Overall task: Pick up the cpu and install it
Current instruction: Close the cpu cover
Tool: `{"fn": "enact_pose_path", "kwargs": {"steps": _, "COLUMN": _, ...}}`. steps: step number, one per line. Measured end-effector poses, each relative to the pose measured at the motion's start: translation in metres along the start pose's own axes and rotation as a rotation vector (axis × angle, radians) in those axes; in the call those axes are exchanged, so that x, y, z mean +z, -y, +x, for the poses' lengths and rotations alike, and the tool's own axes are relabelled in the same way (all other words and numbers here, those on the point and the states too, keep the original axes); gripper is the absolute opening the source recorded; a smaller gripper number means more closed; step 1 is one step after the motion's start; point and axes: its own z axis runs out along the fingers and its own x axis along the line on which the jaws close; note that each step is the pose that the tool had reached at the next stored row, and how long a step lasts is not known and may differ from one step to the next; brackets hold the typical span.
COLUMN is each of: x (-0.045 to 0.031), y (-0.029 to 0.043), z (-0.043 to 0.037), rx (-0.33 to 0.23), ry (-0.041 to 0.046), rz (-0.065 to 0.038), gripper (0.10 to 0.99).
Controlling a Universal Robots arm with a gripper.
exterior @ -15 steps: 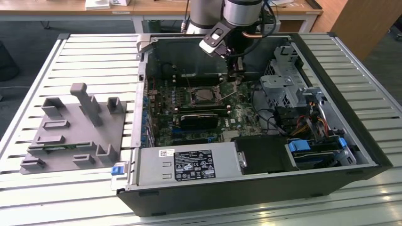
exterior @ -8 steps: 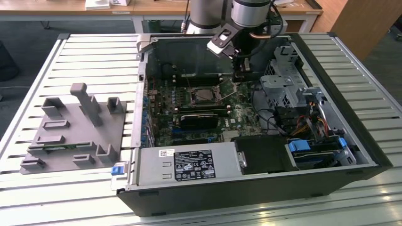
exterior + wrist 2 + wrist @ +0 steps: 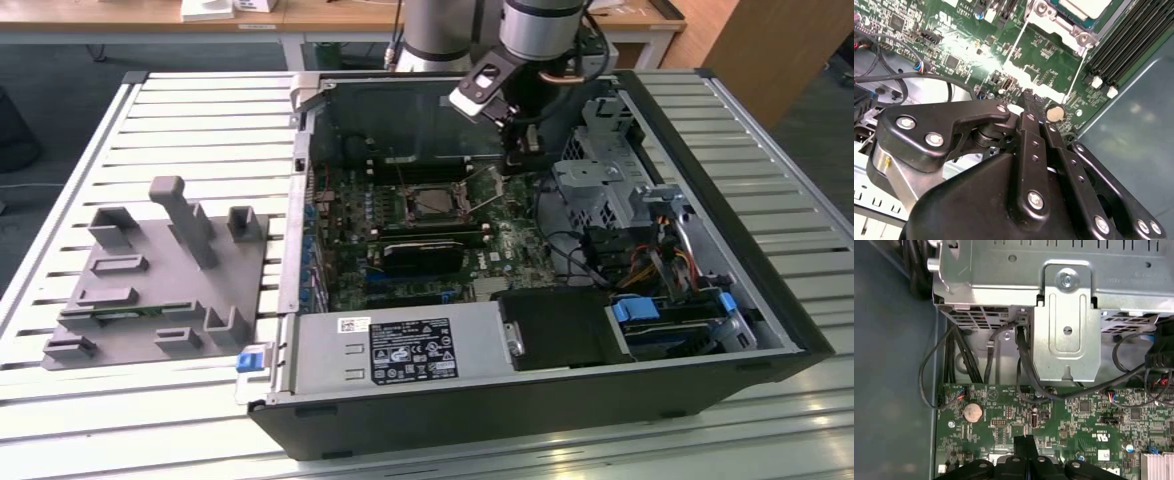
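Observation:
The cpu [image 3: 1081, 6] shows as a pale silver square lying inside the metal-rimmed socket frame [image 3: 424, 203] on the green motherboard [image 3: 400, 250] of the open computer case. In the exterior view my gripper [image 3: 515, 165] hangs inside the case, just toward the exterior view's right of the socket, beside a thin metal lever [image 3: 486, 190] that stands up at a slant. In both wrist views the black fingers [image 3: 1026, 100] press together above the board, next to a coin cell [image 3: 973, 412]. I see nothing between them at my gripper [image 3: 1024, 440].
A metal drive cage [image 3: 1064, 315] with black cables [image 3: 1024, 365] stands close to the gripper. Memory slots [image 3: 1124, 45] and a black card [image 3: 427, 250] flank the socket. A grey plastic tray with pegs [image 3: 160, 285] lies on the slatted table at the exterior view's left.

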Motion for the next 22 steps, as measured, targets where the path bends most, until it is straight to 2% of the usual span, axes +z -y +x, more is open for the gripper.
{"fn": "enact_pose_path", "kwargs": {"steps": 13, "x": 0.0064, "y": -0.0093, "z": 0.0013, "rx": 0.0, "ry": 0.0, "rz": 0.0, "gripper": 0.106}}
{"fn": "enact_pose_path", "kwargs": {"steps": 22, "x": 0.0163, "y": -0.0107, "z": 0.0024, "rx": 0.0, "ry": 0.0, "rz": 0.0, "gripper": 0.106}}
